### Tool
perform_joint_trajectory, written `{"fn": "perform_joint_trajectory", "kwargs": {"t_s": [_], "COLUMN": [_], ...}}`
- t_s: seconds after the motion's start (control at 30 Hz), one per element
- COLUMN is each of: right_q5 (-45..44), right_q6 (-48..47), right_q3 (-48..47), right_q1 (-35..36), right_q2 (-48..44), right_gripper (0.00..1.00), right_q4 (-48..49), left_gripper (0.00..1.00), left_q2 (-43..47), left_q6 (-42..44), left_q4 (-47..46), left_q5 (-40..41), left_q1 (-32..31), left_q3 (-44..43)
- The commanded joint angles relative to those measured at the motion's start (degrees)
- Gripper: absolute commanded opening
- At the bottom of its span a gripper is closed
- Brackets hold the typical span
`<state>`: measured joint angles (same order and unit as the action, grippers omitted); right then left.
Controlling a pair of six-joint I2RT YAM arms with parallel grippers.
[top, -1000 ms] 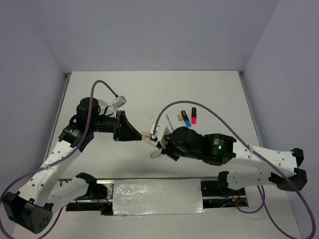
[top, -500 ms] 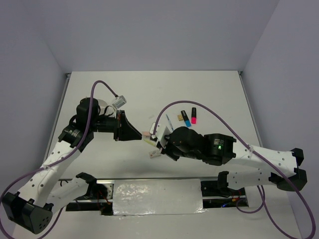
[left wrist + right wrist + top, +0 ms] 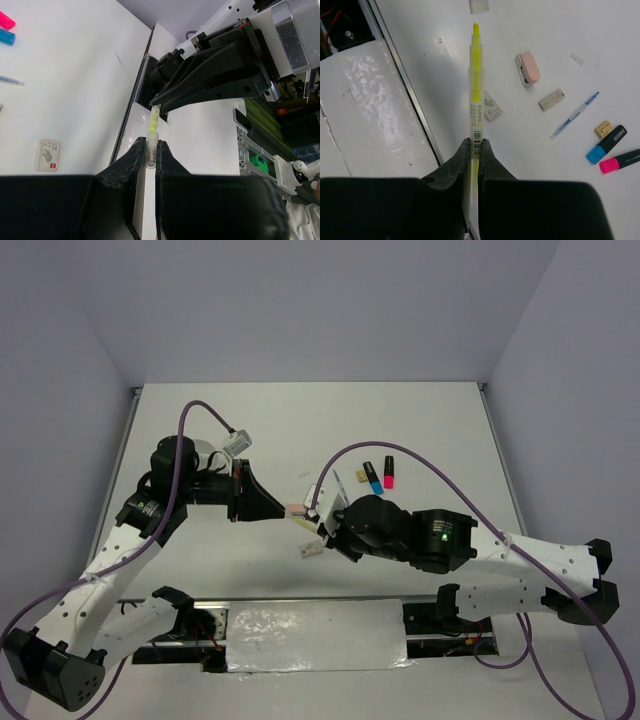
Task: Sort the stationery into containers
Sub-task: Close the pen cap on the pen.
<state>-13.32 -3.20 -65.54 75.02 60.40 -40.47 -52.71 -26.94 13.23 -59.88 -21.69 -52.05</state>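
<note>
My right gripper point(image 3: 320, 524) point(image 3: 475, 145) is shut on a thin yellow-green pen point(image 3: 476, 85), held above the table with its bare tip pointing away from me. My left gripper point(image 3: 282, 512) point(image 3: 150, 150) faces it and is shut on the pen's clear cap point(image 3: 150, 142). In the right wrist view the cap sits a little beyond the tip. A pink highlighter point(image 3: 388, 476) and a blue highlighter point(image 3: 373, 478) lie at the middle right. A round white tub point(image 3: 207, 452) is mostly hidden behind the left arm.
On the table lie a pink-and-white stapler point(image 3: 527, 68), a tan eraser point(image 3: 551, 99), a thin blue-and-white pen point(image 3: 575, 115), a small tan eraser point(image 3: 603, 129) and a white labelled eraser point(image 3: 491, 107). A metal rail point(image 3: 405, 85) and a white sheet point(image 3: 315, 635) run along the near edge.
My left arm has hardly moved. The right arm has hardly moved.
</note>
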Motion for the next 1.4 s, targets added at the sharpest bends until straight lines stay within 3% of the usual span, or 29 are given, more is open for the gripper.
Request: {"fn": "perform_joint_trajectory", "kwargs": {"t_s": [0.0, 1.37], "right_q5": [-1.4, -1.7], "right_q6": [0.0, -0.9], "right_q3": [0.1, -2.8], "right_q1": [0.6, 0.4], "right_q2": [-0.6, 0.4], "right_gripper": [0.0, 0.0], "right_q4": [2.2, 2.8], "left_gripper": [0.0, 0.0], "left_q2": [1.3, 0.2], "left_q6": [0.2, 4.2], "left_q4": [-2.8, -0.6], "left_q5": [-1.1, 0.7], "left_q1": [-0.4, -0.4], "left_q3": [-1.2, 0.3]}}
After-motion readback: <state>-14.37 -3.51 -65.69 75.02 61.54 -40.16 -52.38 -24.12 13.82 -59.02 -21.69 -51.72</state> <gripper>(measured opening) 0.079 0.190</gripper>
